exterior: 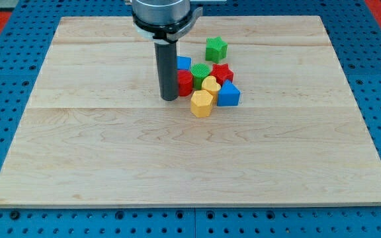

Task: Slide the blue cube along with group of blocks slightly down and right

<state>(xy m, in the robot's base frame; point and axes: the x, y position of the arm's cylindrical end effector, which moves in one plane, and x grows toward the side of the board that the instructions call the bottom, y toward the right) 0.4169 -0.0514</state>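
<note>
A cluster of blocks sits above the board's middle. The blue cube (pixel 184 63) is at its upper left, partly hidden behind the rod. Beside it are a green round block (pixel 201 73), a red block (pixel 185 83), a red star block (pixel 223 72), a yellow block (pixel 210 85), a yellow hexagon block (pixel 202 103) and a blue pointed block (pixel 229 94). A green star block (pixel 216 49) stands apart, just above the cluster. My tip (pixel 169 98) rests on the board at the cluster's left edge, touching or nearly touching the red block, just below the blue cube.
The wooden board (pixel 98 145) lies on a blue perforated table (pixel 12 59). The arm's grey mount (pixel 163 13) hangs over the board's top edge.
</note>
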